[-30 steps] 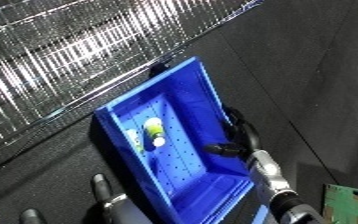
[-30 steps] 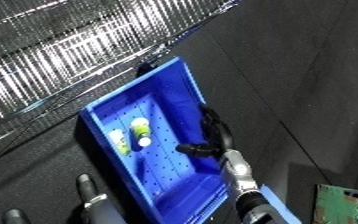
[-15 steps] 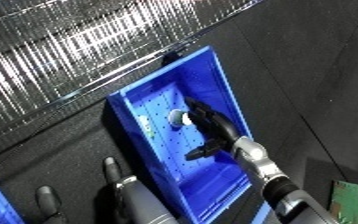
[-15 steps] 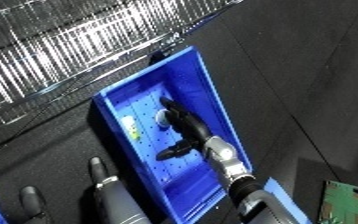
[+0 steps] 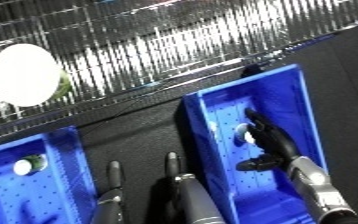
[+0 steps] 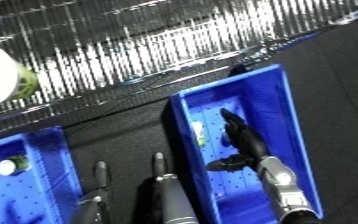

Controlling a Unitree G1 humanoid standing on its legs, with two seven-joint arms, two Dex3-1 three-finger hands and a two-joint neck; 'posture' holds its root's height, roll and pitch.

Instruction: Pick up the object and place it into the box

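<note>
Two blue bins sit on the dark bench (image 5: 131, 135) below a shiny wire grid wall (image 5: 158, 45). The right hand (image 5: 273, 142) reaches into the nearer, right-hand bin (image 5: 304, 95) from the lower right, its silver forearm (image 5: 322, 192) angled up over the bin's floor. Its fingers (image 6: 233, 125) are stretched out nearly straight toward the bin's far end, with the thumb (image 5: 251, 164) sticking out sideways to the left; the hand is spread and grips nothing. A small pale object (image 5: 243, 136) lies on the bin floor just beside the fingers, at their left edge, partly hidden by them; whether they touch cannot be told. Two separate grey (image 5: 171, 167), round-tipped parts rise from the bottom edge over the bench, between the two bins; the left hand is out of view. The second bin (image 5: 64, 170) at the lower left holds a small round pale item (image 5: 29, 165).
</note>
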